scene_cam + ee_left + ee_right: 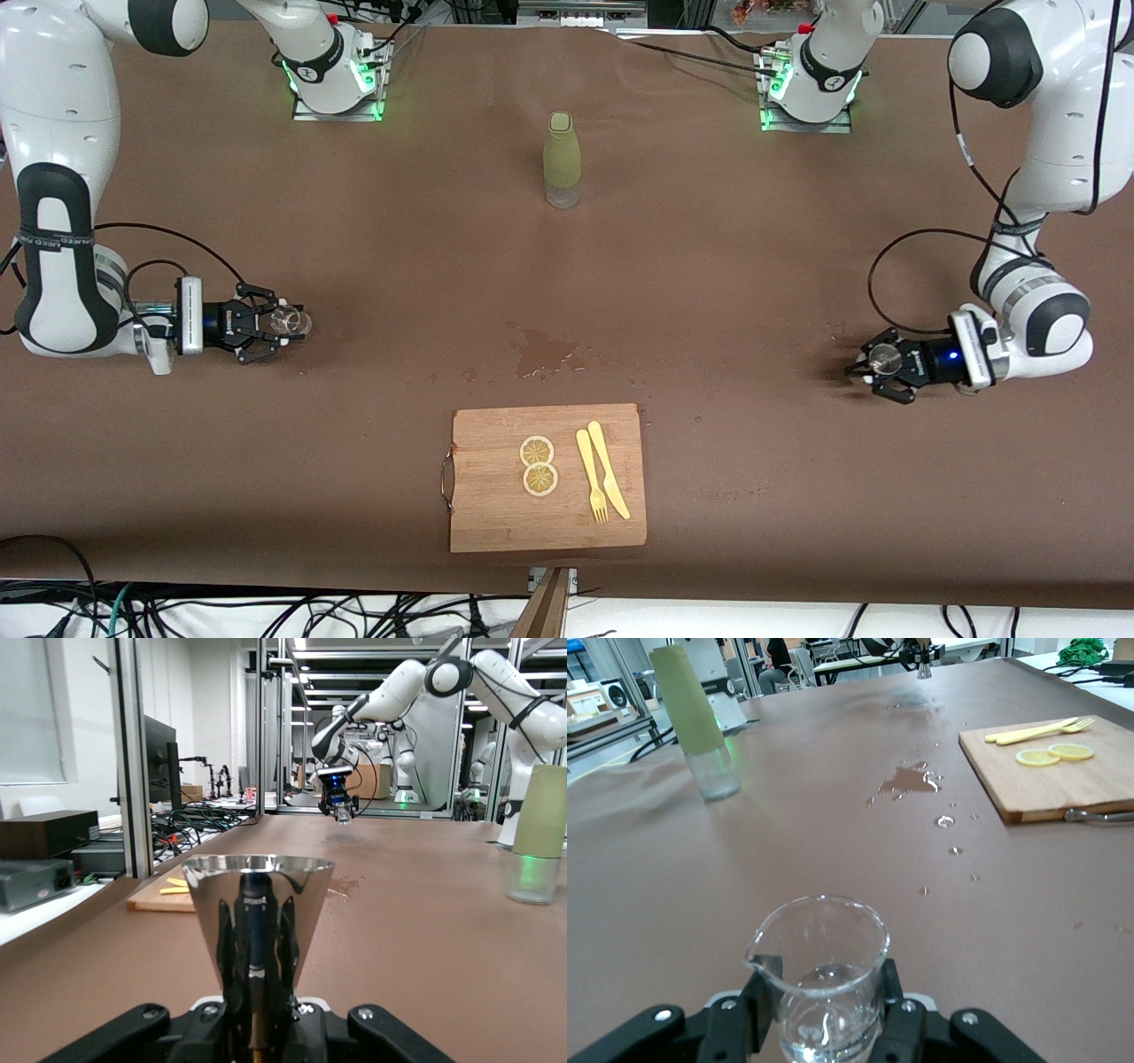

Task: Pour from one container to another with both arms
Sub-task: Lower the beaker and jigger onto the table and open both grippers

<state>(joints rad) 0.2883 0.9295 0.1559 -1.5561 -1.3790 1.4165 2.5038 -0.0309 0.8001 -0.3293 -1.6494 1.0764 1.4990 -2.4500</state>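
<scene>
My right gripper (276,323) is shut on a clear glass beaker (291,321), just above the brown table at the right arm's end. In the right wrist view the beaker (822,966) stands upright between the fingers (899,1014), with a little water in its bottom and its spout pointing sideways. My left gripper (873,361) is low over the table at the left arm's end and is shut on a shiny cone-shaped metal cup (883,357). The cup (259,904) is upright with its wide mouth up; what it holds is hidden.
A bottle with an olive-green sleeve (563,159) stands mid-table near the bases. A wet spill (545,350) lies in the middle. Nearer the camera is a wooden cutting board (496,505) with two lemon slices (538,465), a yellow knife (609,478) and fork (592,483).
</scene>
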